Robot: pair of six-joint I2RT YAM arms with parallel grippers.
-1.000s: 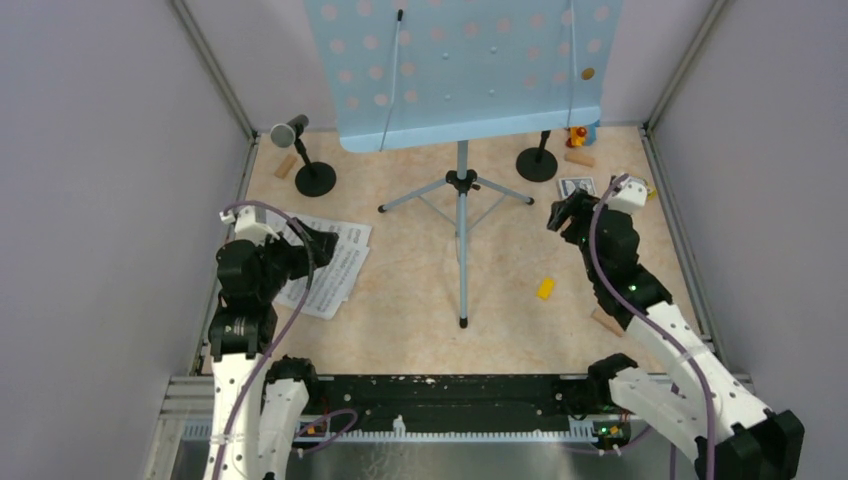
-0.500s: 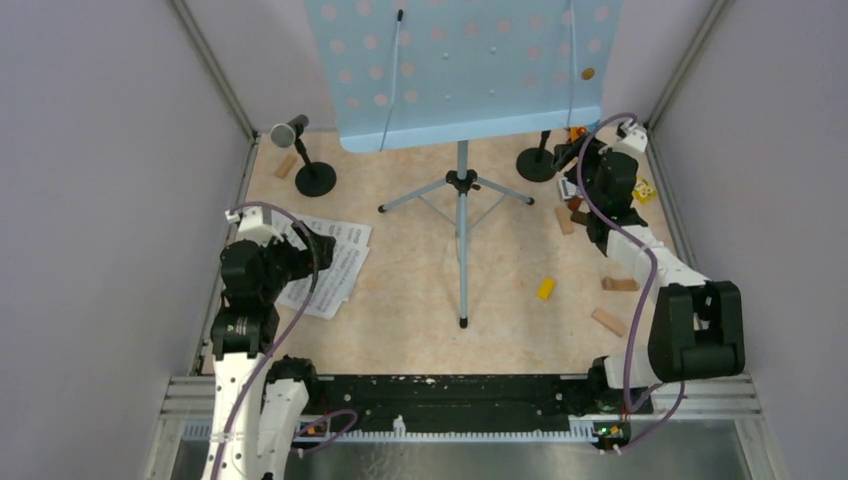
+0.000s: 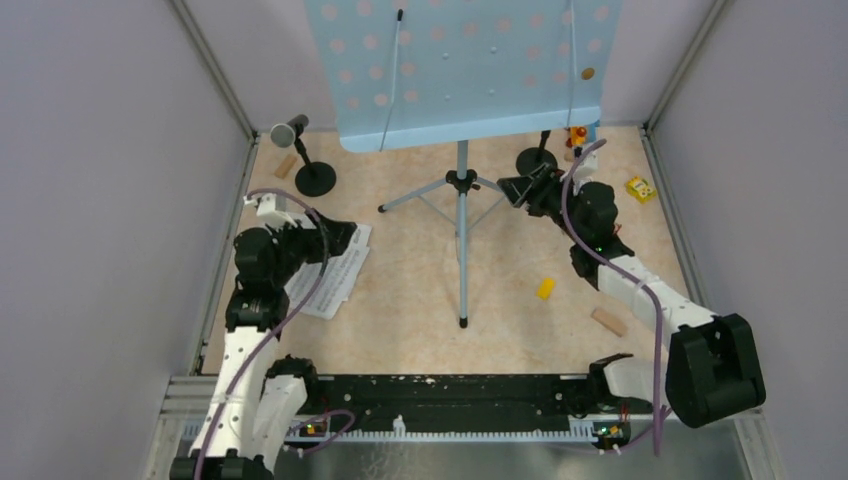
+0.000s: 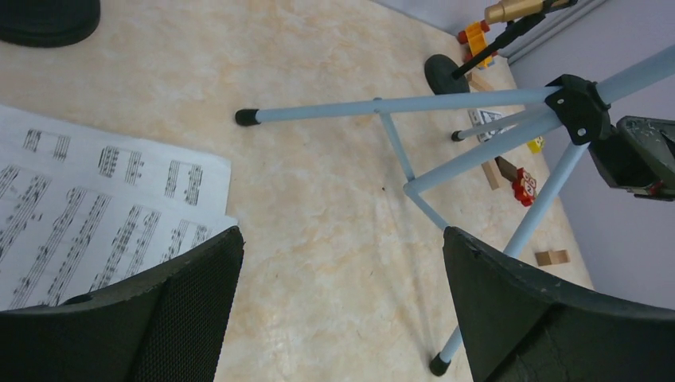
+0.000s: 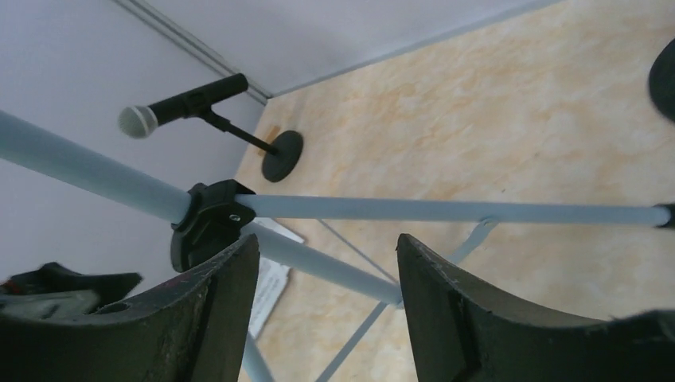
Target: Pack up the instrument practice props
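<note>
The light blue hole-punched music desk (image 3: 460, 70) stands at the back on a grey tripod (image 3: 461, 182). White music sheets (image 3: 335, 272) lie on the floor at the left. A black microphone (image 3: 290, 130) sits in a round-based holder (image 3: 315, 180) at the back left. A second holder base (image 3: 537, 162) stands at the back right and carries a gold microphone (image 4: 517, 9). My left gripper (image 3: 340, 238) is open and empty over the sheets' right edge (image 4: 342, 239). My right gripper (image 3: 515, 188) is open and empty, just right of the tripod hub (image 5: 211, 219), its fingers apart (image 5: 326, 243).
A yellow block (image 3: 546, 288) and a wooden block (image 3: 607, 321) lie at the front right. A yellow toy (image 3: 640, 187) and a red-orange toy (image 3: 577, 135) sit at the back right. A wooden block (image 3: 286, 165) lies by the left holder. Walls close in three sides.
My right gripper has swung left from the back right corner to the tripod hub. My left gripper has moved a little right and farther over the sheets. Both stay open.
</note>
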